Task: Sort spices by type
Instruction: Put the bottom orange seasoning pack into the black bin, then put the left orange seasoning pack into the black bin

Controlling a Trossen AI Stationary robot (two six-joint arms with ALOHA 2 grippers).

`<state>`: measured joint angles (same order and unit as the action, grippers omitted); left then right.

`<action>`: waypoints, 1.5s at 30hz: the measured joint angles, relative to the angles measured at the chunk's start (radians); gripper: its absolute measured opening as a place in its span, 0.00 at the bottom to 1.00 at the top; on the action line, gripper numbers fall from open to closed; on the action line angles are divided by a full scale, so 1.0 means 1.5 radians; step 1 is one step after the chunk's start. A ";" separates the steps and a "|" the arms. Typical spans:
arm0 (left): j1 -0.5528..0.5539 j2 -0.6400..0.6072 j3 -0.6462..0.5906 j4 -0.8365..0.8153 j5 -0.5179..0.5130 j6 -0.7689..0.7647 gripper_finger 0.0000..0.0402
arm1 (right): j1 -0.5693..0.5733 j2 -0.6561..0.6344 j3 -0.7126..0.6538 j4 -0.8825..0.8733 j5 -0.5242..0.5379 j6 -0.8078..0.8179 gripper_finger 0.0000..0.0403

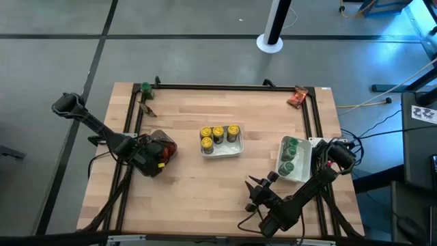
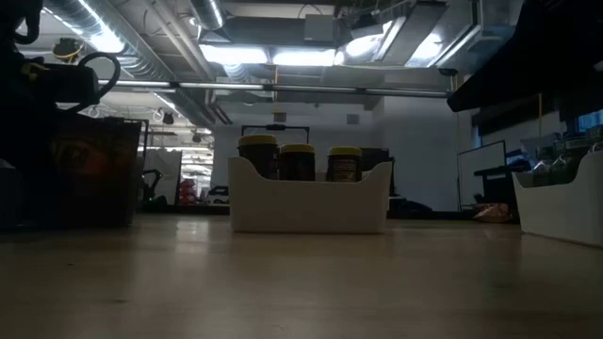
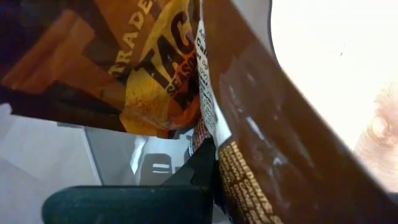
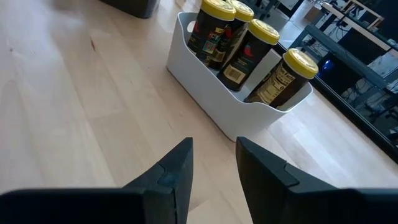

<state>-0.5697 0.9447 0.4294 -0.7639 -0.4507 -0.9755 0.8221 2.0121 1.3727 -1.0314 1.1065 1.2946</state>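
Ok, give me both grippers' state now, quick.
Left gripper: closed, gripping a red-orange packet over the clear bin at the table's left side.
Right gripper: open, holding nothing, near the table's front edge.

Four jars with yellow lids point(image 1: 218, 135) stand in one white tray point(image 1: 222, 151), at least three jars with green lids point(image 1: 289, 155) in a second tray point(image 1: 281, 145), and one red-orange packet point(image 1: 296, 98) lies at the surface's corner.

Smooth pale wood table point(image 1: 205, 184), matt white plastic tray point(image 4: 211, 106), glossy crinkled packets point(image 3: 155, 81).
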 joint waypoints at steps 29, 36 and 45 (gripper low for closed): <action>0.004 -0.003 0.276 -0.249 0.013 0.034 0.41 | 0.000 0.000 0.000 0.008 0.000 -0.017 0.30; 0.043 -0.003 0.374 -0.257 -0.045 0.100 0.41 | -0.004 0.000 0.000 0.008 0.000 -0.017 0.30; 0.178 0.001 0.392 -0.290 -0.103 0.136 0.41 | -0.018 0.000 0.000 0.010 0.001 -0.017 0.30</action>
<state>-0.3026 0.9466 1.0180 -1.1996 -0.6056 -0.7714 0.7948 2.0121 1.3727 -1.0168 1.1072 1.2694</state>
